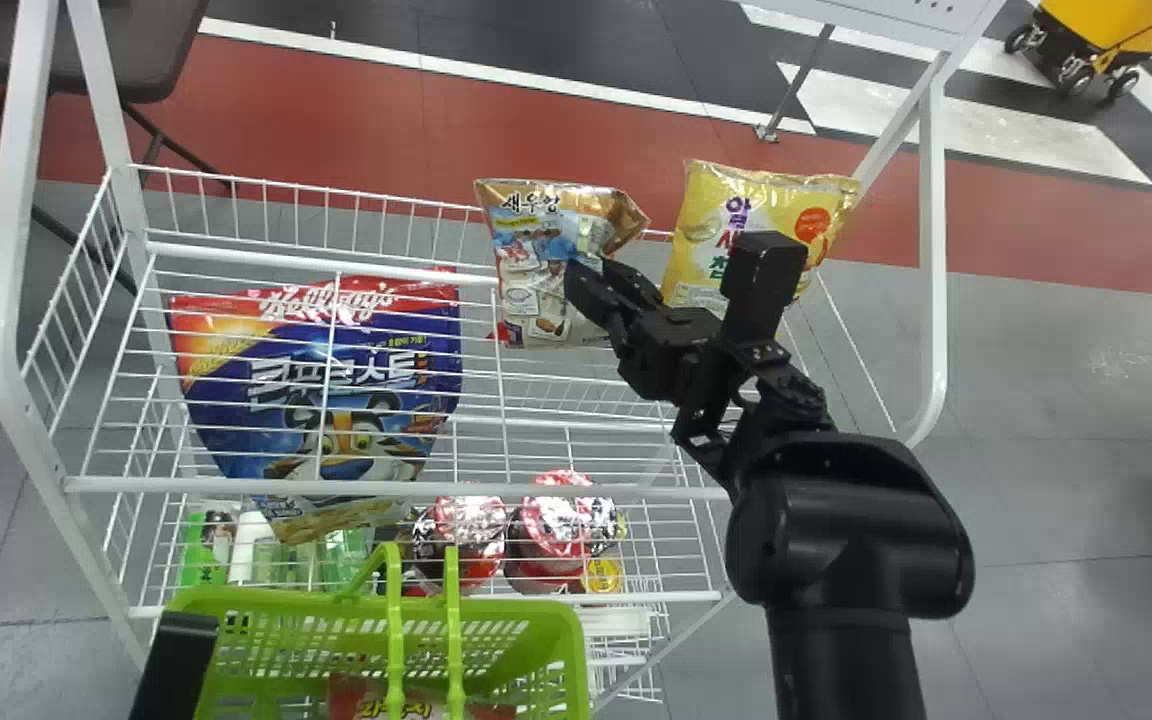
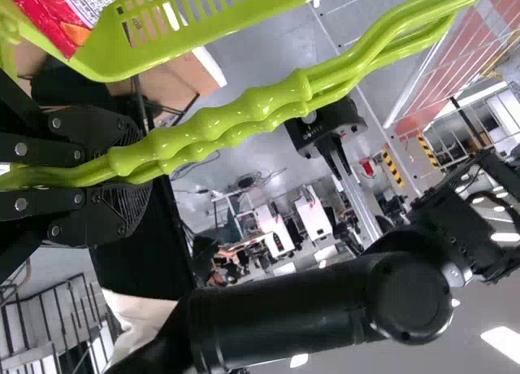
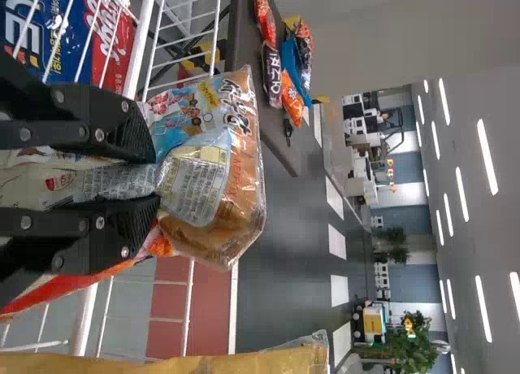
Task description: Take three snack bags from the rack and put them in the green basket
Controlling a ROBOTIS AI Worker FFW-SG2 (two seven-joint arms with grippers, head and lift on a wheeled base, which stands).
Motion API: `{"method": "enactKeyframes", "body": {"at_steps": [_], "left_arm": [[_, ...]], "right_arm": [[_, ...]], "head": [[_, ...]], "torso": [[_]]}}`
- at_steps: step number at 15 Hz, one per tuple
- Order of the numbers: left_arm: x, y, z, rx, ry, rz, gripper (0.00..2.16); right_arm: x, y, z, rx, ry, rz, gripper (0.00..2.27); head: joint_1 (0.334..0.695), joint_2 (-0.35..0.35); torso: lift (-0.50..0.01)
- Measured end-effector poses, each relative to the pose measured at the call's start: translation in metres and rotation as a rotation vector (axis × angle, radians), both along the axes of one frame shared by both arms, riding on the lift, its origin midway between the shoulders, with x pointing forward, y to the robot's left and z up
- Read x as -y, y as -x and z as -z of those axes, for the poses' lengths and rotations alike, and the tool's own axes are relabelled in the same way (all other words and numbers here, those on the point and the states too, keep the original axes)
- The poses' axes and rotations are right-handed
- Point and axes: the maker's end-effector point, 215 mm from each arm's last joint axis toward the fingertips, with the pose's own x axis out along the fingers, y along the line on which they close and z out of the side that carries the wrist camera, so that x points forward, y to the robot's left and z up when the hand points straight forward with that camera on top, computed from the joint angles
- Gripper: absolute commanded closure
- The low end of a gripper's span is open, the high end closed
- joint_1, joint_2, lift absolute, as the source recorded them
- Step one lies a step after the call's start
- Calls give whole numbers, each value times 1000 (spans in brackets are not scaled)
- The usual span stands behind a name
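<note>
My right gripper is at the right side of the orange-brown snack bag, upright at the rack's back rail. In the right wrist view, this gripper is shut on the bag, its film bunched between the fingers. A yellow snack bag stands to the right, partly behind the arm. The green basket sits low in front of the rack with a red bag inside. My left gripper is shut on the basket's handles.
The white wire rack holds a large blue-and-red cereal bag at left. Red-lidded cups stand on a lower level. A rack post rises right of the yellow bag. Part of my left arm is beside the basket.
</note>
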Motion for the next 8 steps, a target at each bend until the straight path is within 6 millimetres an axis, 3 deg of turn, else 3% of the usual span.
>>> {"method": "enactKeyframes", "body": {"at_steps": [4, 6, 8], "left_arm": [[-3, -3, 0, 2, -3, -10, 1673], [-4, -3, -1, 4, -2, -11, 1673], [-4, -4, -1, 4, -3, -10, 1673]], "right_arm": [[21, 50, -34, 4, -35, 24, 2155], [34, 89, -41, -42, -46, 23, 2155], [48, 140, -33, -163, -140, 15, 2155]], "head": [[695, -350], [695, -350], [695, -350]], "torso": [[-11], [-11], [-11]]}}
